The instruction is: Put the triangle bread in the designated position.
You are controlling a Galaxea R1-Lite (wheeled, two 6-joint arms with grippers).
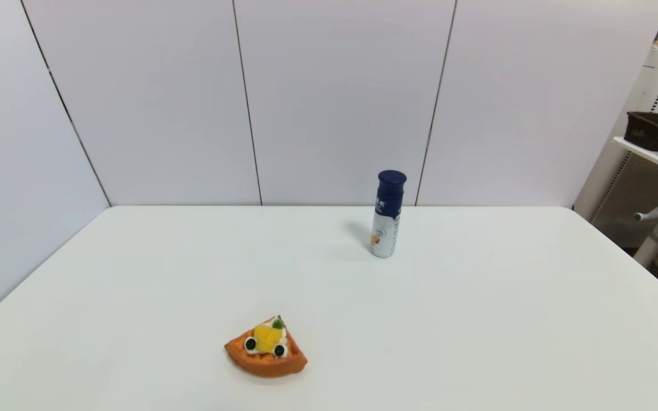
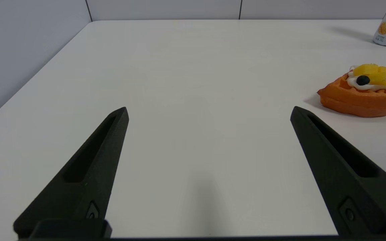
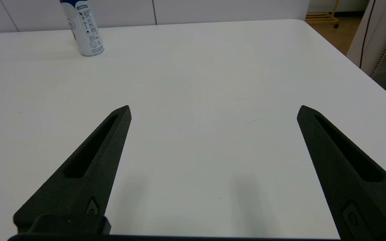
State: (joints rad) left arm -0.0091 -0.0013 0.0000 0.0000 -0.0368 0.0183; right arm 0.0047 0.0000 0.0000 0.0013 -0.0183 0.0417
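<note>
Currently the left gripper (image 2: pixel 209 112) and right gripper (image 3: pixel 214 110) both gape wide, touching nothing above the white table (image 1: pixel 477 319). Its orange-brown wedge-shaped triangle bread (image 1: pixel 267 347) lies near the front edge, well apart from the upright white bottle (image 1: pixel 386 216).

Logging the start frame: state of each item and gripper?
triangle bread: flat on the table, toppings up, not held
bottle: upright, blue cap on, far side of the table
left gripper: open, empty, over bare table
right gripper: open, empty, over bare table
</note>
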